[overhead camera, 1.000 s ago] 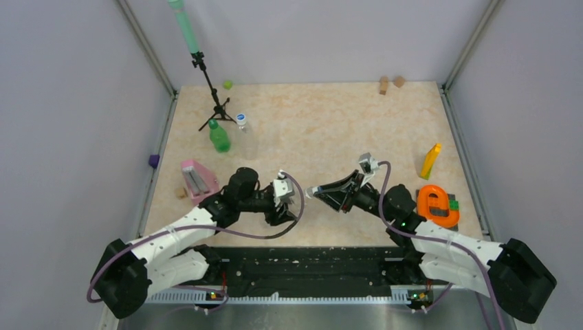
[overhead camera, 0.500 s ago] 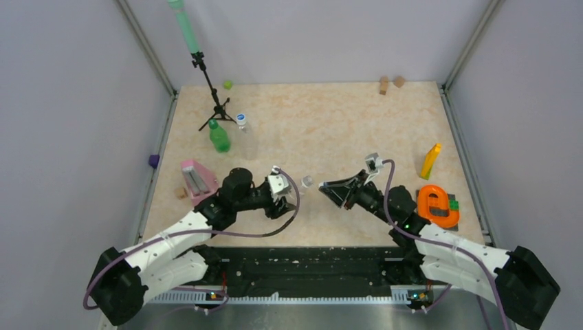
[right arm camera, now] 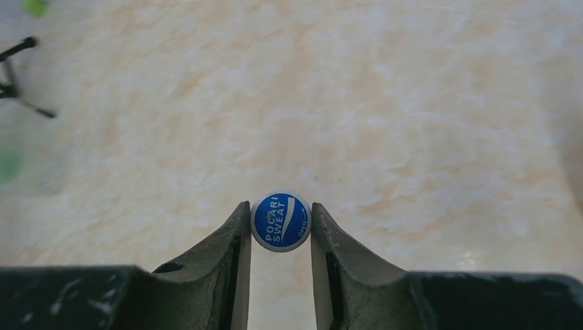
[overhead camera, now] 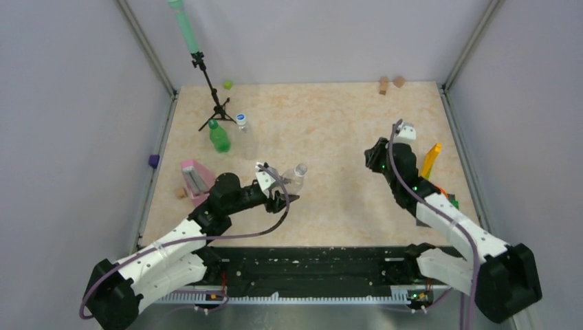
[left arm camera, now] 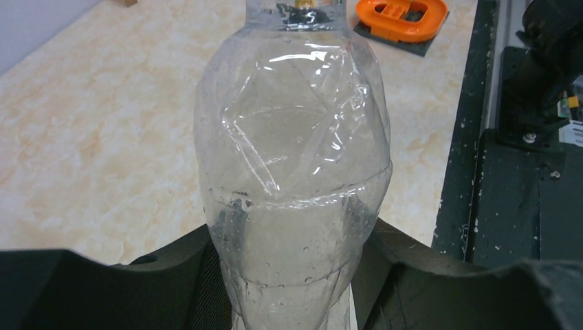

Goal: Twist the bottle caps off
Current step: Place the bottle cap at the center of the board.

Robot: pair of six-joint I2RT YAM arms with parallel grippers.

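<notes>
My left gripper [overhead camera: 280, 194] [left arm camera: 292, 265] is shut on a clear bottle [overhead camera: 291, 180] [left arm camera: 295, 165], gripping its lower body. The bottle leans to the right, and its neck [overhead camera: 300, 169] is open with no cap on it. My right gripper [overhead camera: 373, 157] [right arm camera: 280, 227] stands off to the right of it, shut on a blue cap [right arm camera: 280, 221] held between its fingertips above the bare table. At the back left stand a green bottle [overhead camera: 219, 138] with a dark green cap [overhead camera: 212, 124] and a clear bottle [overhead camera: 247, 143] with a blue cap [overhead camera: 241, 118].
A black tripod [overhead camera: 216, 104] holding a green tube stands at the back left, with a lime lump [overhead camera: 227, 84] behind it. A pink object [overhead camera: 198, 179] lies left of my left arm. A yellow block [overhead camera: 430, 160] and an orange piece [left arm camera: 401, 14] sit by my right arm. Two wooden blocks [overhead camera: 391, 83] lie at the back.
My right gripper has drawn away from the bottle's neck with the blue cap and swung right and back. My left gripper has lifted the now capless bottle slightly.
</notes>
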